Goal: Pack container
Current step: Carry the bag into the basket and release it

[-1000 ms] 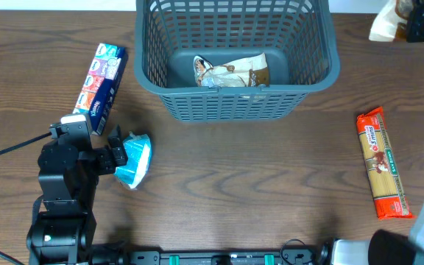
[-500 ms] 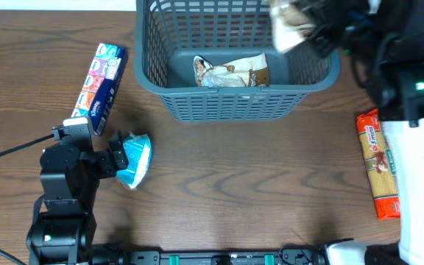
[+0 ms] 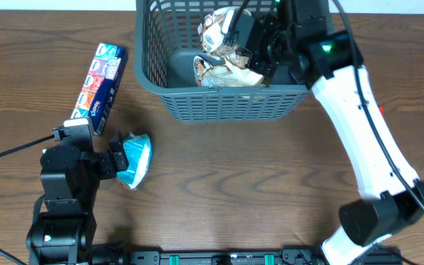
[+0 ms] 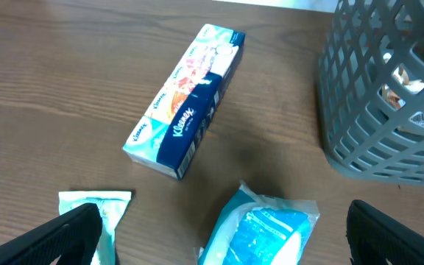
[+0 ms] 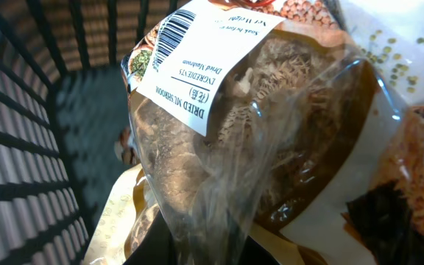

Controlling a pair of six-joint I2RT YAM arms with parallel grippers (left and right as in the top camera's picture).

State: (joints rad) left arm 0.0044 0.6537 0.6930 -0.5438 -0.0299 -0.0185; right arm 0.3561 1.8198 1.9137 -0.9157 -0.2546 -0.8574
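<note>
Fingers of the right gripper seem pinched on a clear plastic bag of dried mushrooms, which hides them. One brown packet lies in the dark grey-blue slotted plastic basket at the far table edge; a blue tissue pack and Kleenex box lie outside. The right arm reaches over the rim; the left gripper hovers spread.

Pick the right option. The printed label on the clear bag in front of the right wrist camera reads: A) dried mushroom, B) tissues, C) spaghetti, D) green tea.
A: in the right wrist view the white label on the clear bag reads "Dried Mushroom", next to a barcode.
</note>
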